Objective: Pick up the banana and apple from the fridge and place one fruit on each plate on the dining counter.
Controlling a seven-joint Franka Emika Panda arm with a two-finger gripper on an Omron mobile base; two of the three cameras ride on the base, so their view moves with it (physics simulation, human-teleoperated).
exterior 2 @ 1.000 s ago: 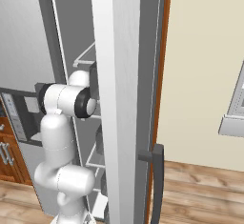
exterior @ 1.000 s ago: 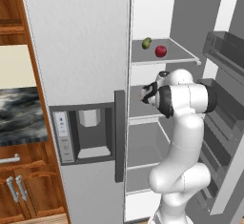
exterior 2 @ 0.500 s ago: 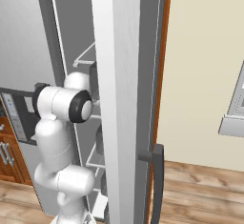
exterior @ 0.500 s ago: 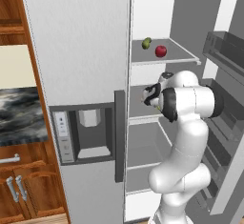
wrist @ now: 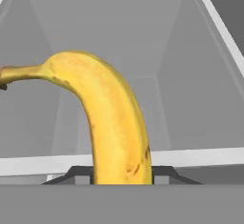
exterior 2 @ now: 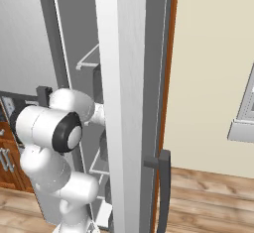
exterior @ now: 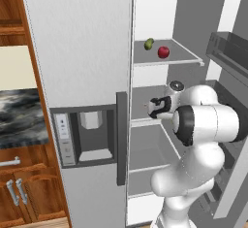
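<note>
The yellow banana (wrist: 112, 118) fills the hand view, curving up from between the fingertips, and my gripper (wrist: 121, 175) is shut on its lower end. In the left base view the gripper (exterior: 154, 108) sits at the front of the fridge's (exterior: 82, 52) middle shelf (exterior: 145, 121), pointing into the open compartment. The dark red apple (exterior: 163, 52) rests on the upper shelf, above and slightly right of the hand. The right base view has the arm (exterior 2: 49, 128) reaching behind the open fridge door (exterior 2: 126, 103).
An olive-green fruit (exterior: 149, 43) lies just left of the apple. Door bins (exterior: 227, 52) line the open right door beside the elbow. The closed left door carries a dispenser (exterior: 89, 135) and a dark handle (exterior: 121, 135). Wooden cabinets (exterior: 19, 193) stand to the left.
The hand has sunk slightly and the elbow has come nearer the camera. The banana stays in the grip, and the apple and green fruit have not moved.
</note>
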